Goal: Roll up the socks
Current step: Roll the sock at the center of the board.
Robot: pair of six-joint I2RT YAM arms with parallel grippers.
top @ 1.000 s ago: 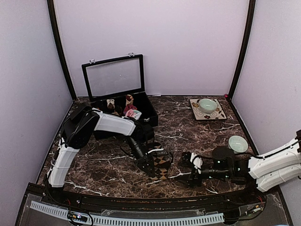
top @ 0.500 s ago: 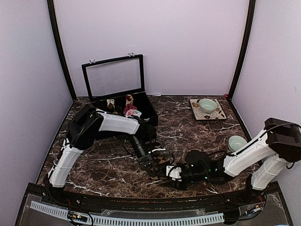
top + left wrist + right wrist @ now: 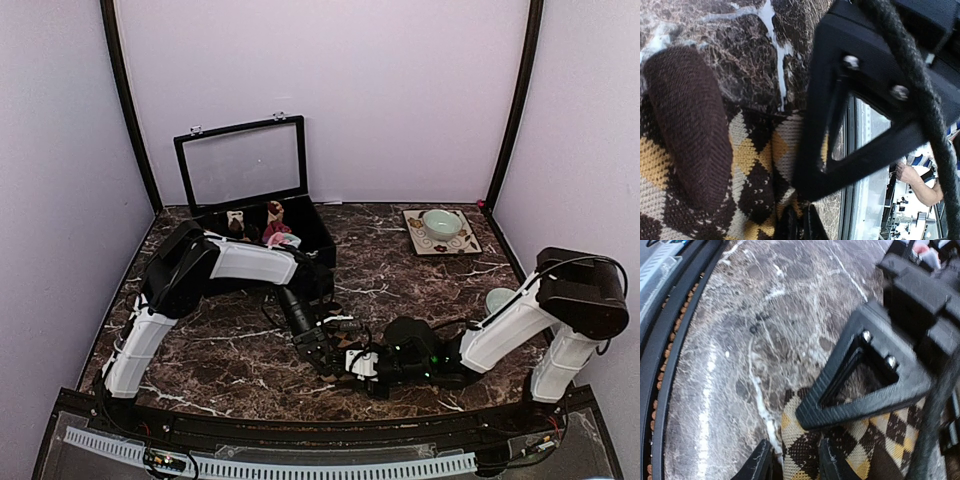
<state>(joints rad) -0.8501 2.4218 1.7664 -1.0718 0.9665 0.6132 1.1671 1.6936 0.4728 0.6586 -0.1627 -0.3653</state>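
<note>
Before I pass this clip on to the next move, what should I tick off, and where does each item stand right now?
1. The left gripper is shut, tips down at the brown checked sock: ok.
2. Fabric really pinched between its fingers: cannot tell.
3. The right gripper straddles the sock's edge, with a sliver of table showing beside the fabric, so it is not closed on it: not ok.
4. Clearance between the two grippers, crowded over the same end of the sock: cannot tell.
5. The pink sock laid out on the table: not ok, it sits in the black box.
</note>
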